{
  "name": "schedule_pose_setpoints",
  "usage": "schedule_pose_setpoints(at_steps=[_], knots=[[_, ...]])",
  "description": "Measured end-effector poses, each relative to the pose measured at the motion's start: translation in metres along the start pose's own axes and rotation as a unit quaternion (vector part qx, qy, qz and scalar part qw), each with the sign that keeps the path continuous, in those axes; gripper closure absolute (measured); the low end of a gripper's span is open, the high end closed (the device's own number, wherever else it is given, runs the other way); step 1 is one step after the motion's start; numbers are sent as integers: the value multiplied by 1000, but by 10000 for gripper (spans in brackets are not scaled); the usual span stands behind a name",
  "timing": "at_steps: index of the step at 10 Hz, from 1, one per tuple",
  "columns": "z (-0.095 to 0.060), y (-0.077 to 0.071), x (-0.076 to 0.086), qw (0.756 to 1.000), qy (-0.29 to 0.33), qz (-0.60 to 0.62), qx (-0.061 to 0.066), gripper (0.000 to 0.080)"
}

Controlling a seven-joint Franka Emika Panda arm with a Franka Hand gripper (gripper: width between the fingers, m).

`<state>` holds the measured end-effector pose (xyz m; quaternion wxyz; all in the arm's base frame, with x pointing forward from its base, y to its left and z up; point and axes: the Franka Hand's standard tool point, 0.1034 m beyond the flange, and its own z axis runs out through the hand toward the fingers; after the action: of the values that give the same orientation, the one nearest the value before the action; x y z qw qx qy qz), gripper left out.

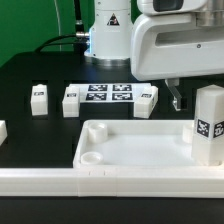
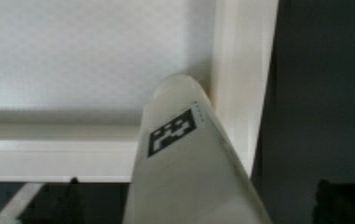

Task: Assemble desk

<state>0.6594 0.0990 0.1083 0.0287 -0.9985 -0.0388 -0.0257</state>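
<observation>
The pincer (image 2: 192, 198) is spread wide, with a finger on either side of one white leg (image 1: 208, 124) and a gap on both sides, so it's not gripping anything. That leg stands upright in the tabletop's (image 1: 130, 150) near corner, on the exterior view's right. Other legs (image 1: 39, 97) sit on the black desk (image 1: 30, 70) near the marker board (image 1: 108, 95).

Glossy white arm (image 1: 112, 30) with a boxy white wrist housing (image 1: 170, 50) and dark jaws.

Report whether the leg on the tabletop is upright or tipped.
Upright. The leg stands on end at the tabletop's corner on the exterior view's right, its long sides vertical and its tag facing the camera.
</observation>
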Motion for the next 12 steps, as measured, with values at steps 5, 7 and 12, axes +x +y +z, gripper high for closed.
schedule_pose_setpoints(at_steps=[5, 7, 12], knots=[[0, 0, -1, 990, -1, -141, -6, 274], [1, 0, -1, 990, -1, -138, -6, 415], [1, 2, 0, 1000, -1, -27, 4, 511]])
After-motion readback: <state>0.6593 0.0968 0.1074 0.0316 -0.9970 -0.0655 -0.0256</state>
